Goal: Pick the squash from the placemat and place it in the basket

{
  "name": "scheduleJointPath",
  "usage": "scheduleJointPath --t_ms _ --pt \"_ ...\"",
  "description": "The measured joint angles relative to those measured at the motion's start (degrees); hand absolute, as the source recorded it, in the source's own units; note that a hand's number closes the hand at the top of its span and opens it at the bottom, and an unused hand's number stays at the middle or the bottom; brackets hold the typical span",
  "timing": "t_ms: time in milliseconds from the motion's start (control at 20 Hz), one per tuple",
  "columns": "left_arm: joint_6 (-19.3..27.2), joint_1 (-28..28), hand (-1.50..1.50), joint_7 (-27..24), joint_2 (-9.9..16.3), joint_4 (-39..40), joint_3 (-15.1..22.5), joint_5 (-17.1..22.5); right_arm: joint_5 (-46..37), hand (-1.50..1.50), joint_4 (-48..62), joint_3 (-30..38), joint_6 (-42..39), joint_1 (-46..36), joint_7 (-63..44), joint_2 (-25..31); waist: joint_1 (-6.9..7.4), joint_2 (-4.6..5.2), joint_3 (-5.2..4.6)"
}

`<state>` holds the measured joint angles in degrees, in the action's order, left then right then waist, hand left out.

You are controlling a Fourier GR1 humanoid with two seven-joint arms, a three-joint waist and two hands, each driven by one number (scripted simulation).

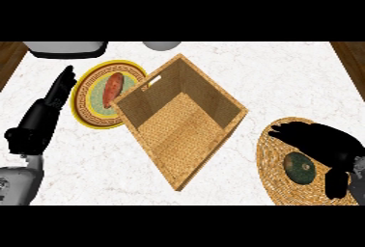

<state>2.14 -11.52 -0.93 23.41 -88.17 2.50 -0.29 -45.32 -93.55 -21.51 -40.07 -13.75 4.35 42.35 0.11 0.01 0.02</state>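
Note:
A dark green round squash (299, 168) lies on a round woven straw placemat (278, 159) at the right of the counter. My right hand (321, 140) hovers over the mat, fingers spread toward the left and thumb (336, 182) pointing down beside the squash; it is open. A square wicker basket (182, 120) with nothing in it sits in the middle, turned corner-on. My left hand (44, 113) rests open at the left edge, fingers up.
A yellow-rimmed patterned plate (89, 108) with a reddish sweet potato (113, 89) lies left of the basket, touching its corner. A grey appliance (65, 48) and a pale bowl (161, 45) stand at the back edge. Wooden floor shows at both upper corners.

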Motion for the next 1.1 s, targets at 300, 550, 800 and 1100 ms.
scheduleJointPath --t_ms 300,550,800,1100 --pt "-1.55 -0.68 0.0 0.11 -1.35 0.61 -1.73 -1.66 -4.49 -1.5 1.28 1.83 2.12 2.96 3.69 -1.71 -0.11 -0.03 -0.03" --pt "-2.33 0.0 0.0 0.44 -2.78 -0.14 -2.81 -3.01 -7.45 -1.5 1.96 2.76 2.79 4.92 4.58 -4.91 -0.14 -0.04 -0.02" --pt "-3.48 1.5 0.0 1.1 -3.72 -2.61 -3.36 -4.06 -10.94 -1.5 5.72 3.15 3.91 4.35 6.94 -6.98 0.03 -0.04 -0.02" --pt "-4.79 1.84 0.0 0.04 -4.92 -1.9 -4.82 -5.34 -14.48 -1.5 7.4 4.88 4.43 5.48 8.69 -8.32 -0.08 -0.02 -0.02"
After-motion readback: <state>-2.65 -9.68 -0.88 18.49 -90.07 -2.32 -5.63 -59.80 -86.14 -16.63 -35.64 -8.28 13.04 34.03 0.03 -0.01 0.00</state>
